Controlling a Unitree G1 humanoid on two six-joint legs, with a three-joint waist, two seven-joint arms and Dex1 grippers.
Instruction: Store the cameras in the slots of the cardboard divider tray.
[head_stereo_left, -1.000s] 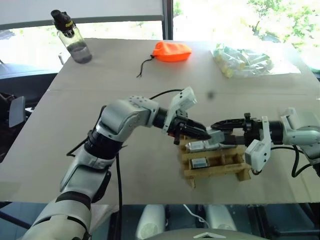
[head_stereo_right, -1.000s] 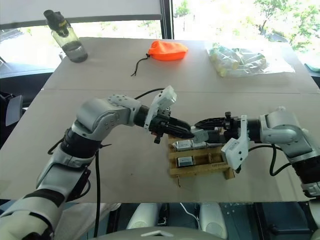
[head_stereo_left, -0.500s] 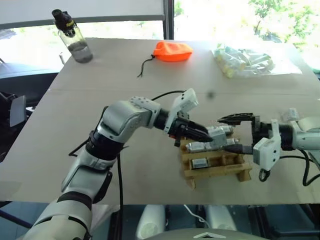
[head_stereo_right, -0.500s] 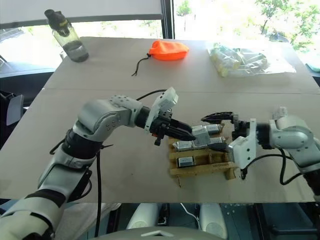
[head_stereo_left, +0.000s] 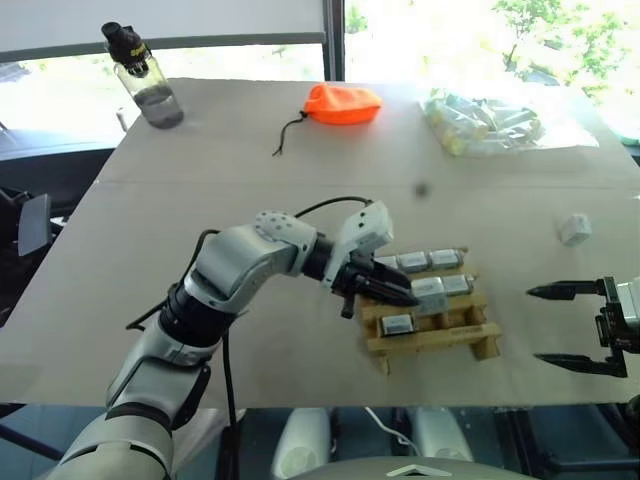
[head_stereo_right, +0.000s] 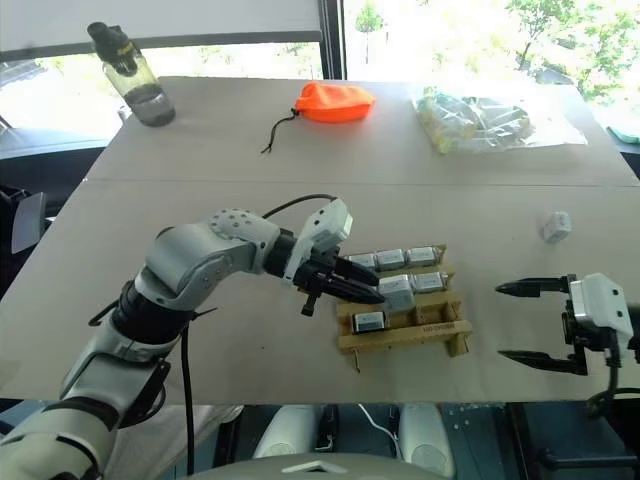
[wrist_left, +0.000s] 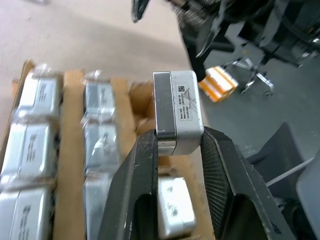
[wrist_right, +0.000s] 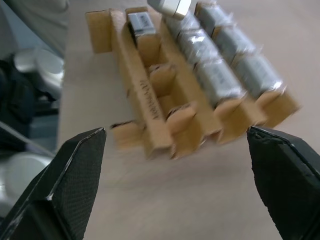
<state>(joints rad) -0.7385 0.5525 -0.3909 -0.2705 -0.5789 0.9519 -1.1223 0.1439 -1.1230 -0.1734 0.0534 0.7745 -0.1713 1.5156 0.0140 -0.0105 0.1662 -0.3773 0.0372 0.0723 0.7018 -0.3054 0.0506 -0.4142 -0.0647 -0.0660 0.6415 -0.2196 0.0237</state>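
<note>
The left tool (wrist_left: 176, 150) grips a camera (wrist_left: 177, 112) over the cardboard divider tray (head_stereo_left: 430, 335); at the tray's 3 o'clock, the right tool (head_stereo_left: 562, 325) gapes wide, holding nothing

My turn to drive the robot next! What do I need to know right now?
Left gripper: shut on a camera, held over the cardboard divider tray, above its near row.
Right gripper: open, holding nothing, off to the right of the tray.
Done: the far and middle rows are filled with cameras, and the near row has one in its left slot.
Left: two near-row slots are empty. Put the held camera in one. A spare camera lies on the table further right for the other.
</note>
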